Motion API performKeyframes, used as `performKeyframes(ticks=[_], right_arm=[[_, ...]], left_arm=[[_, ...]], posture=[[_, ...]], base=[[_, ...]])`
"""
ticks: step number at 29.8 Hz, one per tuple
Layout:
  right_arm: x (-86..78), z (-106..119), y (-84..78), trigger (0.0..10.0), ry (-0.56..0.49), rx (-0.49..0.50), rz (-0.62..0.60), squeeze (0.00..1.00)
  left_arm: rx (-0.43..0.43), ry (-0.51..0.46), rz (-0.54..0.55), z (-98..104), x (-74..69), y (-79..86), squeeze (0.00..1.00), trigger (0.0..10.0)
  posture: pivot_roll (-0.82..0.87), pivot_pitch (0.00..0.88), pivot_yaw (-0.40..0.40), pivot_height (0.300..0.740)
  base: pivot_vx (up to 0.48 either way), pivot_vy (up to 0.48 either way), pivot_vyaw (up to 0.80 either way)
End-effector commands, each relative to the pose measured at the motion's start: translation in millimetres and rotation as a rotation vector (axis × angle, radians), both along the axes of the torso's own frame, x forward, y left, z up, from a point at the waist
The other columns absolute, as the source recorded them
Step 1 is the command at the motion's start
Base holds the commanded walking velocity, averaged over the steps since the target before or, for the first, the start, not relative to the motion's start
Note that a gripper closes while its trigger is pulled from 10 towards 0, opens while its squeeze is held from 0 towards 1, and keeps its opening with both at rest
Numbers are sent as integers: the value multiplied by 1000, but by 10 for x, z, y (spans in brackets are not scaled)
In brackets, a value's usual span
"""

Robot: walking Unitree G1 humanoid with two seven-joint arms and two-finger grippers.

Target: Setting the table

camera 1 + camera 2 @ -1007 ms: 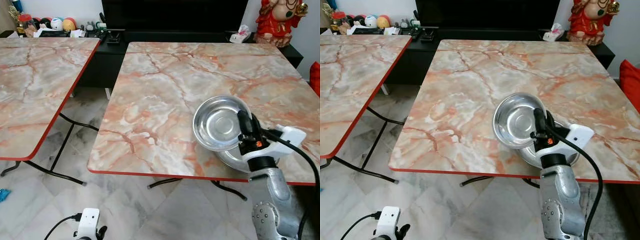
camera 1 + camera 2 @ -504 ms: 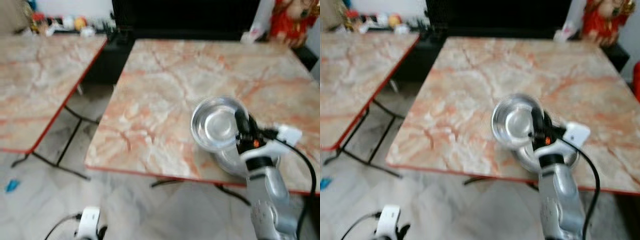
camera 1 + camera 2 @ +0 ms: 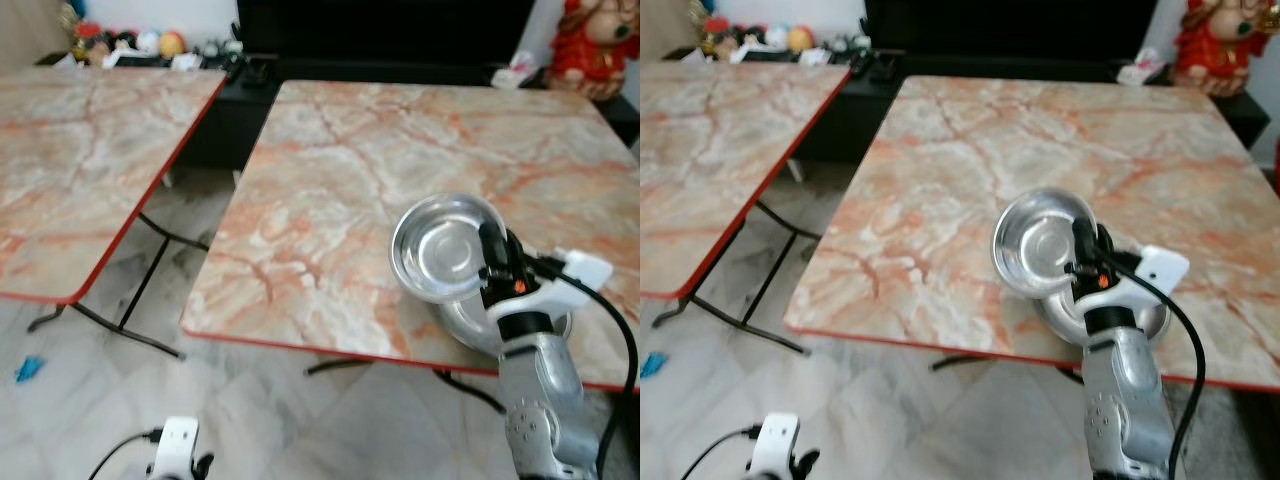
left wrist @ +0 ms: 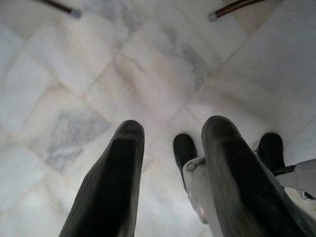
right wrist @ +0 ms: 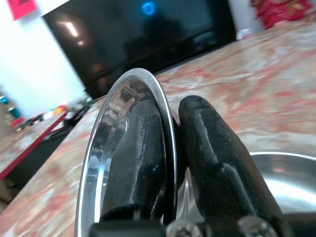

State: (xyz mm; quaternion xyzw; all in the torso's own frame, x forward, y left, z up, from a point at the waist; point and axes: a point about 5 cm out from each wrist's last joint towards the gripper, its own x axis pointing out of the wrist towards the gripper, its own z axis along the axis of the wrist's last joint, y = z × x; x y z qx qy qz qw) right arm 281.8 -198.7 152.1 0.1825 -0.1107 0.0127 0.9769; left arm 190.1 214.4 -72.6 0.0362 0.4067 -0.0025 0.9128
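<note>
A shiny steel bowl [image 3: 441, 249] is held tilted above the near right part of the marble-pattern table [image 3: 340, 170]. My right gripper [image 3: 494, 258] is shut on its rim, which passes between the two black fingers [image 5: 210, 148] in the right wrist view. Under it a second steel bowl [image 3: 478, 328] rests on the table near the front edge. My left gripper [image 4: 173, 163] hangs low over the tiled floor, open with nothing between its fingers.
A second marble table [image 3: 80, 150] stands to the left, with a gap of tiled floor [image 3: 150, 300] between the two. A black TV cabinet [image 3: 380, 40] runs along the back with small items on it. A red figurine [image 3: 597, 40] stands at the back right.
The camera view has shifted and is less blurred than just before. The right gripper still holds the bowl in much the same place over the lower bowl.
</note>
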Motion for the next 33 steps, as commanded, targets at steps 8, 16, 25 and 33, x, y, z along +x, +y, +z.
performKeyframes(ticks=[8,16,25,33], right_arm=[[16,-5,15,10000,7,7,6,0],[20,1,20,10000,3,5,8,0],[23,6,24,10000,-4,4,6,0],[36,-2,1,10000,-6,1,-7,0]], left_arm=[[0,18,15,-15,-33,29,0,10000],[-10,17,28,-17,-36,29,0,10000],[-6,19,20,-17,-36,30,0,10000],[-6,20,20,-18,-39,31,0,10000]], posture=[[-32,77,11,740],[-32,76,12,740],[-32,76,12,740],[-30,77,13,740]], base=[[0,0,-741],[0,218,-741],[0,0,-643],[0,0,0]])
